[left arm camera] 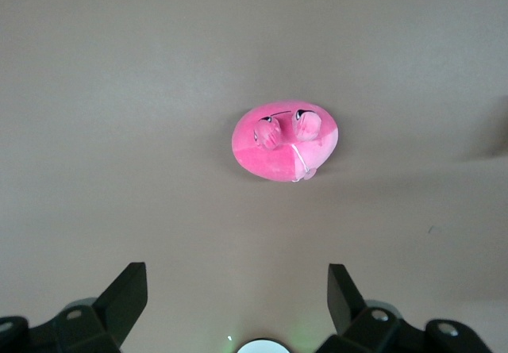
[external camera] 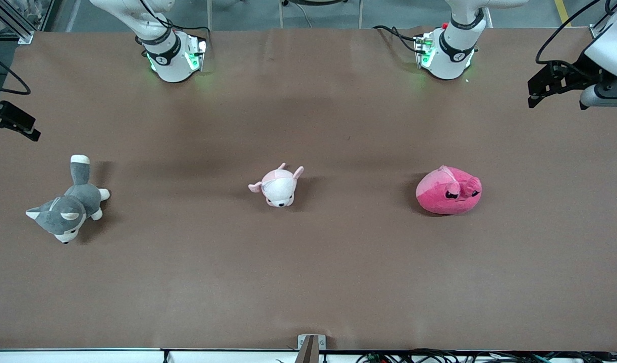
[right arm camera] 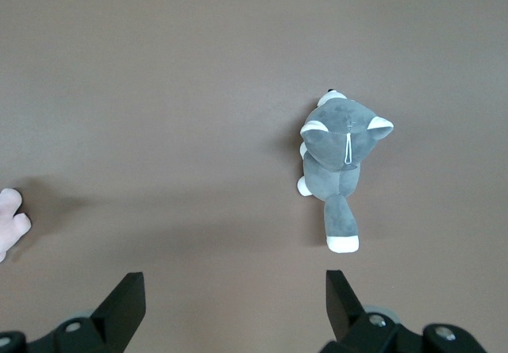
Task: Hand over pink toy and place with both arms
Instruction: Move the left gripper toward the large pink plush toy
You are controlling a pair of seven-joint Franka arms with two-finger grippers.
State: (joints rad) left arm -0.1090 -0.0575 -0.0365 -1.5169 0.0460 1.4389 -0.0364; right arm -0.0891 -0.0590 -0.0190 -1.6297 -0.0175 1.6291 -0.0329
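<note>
— Where is the pink toy [external camera: 448, 190]?

— On the brown table [external camera: 308, 282], toward the left arm's end, lying free with nothing touching it. Its dark eyes and snout face the front camera. In the left wrist view it sits alone on the bare surface [left arm camera: 284, 141].

— And its neighbours?

— A pale pink-and-white puppy plush [external camera: 278, 187] lies about mid-table, well apart from it. A grey-and-white husky plush [external camera: 68, 202] lies toward the right arm's end, tail pointing toward the robots' bases. All three sit in a rough row.

— The grippers?

— The left gripper [left arm camera: 238, 301] hangs in the air with its fingers [left arm camera: 127, 293] spread wide and nothing between them; the pink toy shows below it. In the front view it sits at the frame's edge [external camera: 553, 83], over the table's end. The right gripper [right arm camera: 236, 301] is likewise spread and empty, up over the husky's end of the table; at the front view's edge only a dark part, probably it [external camera: 10, 121], shows.
</note>
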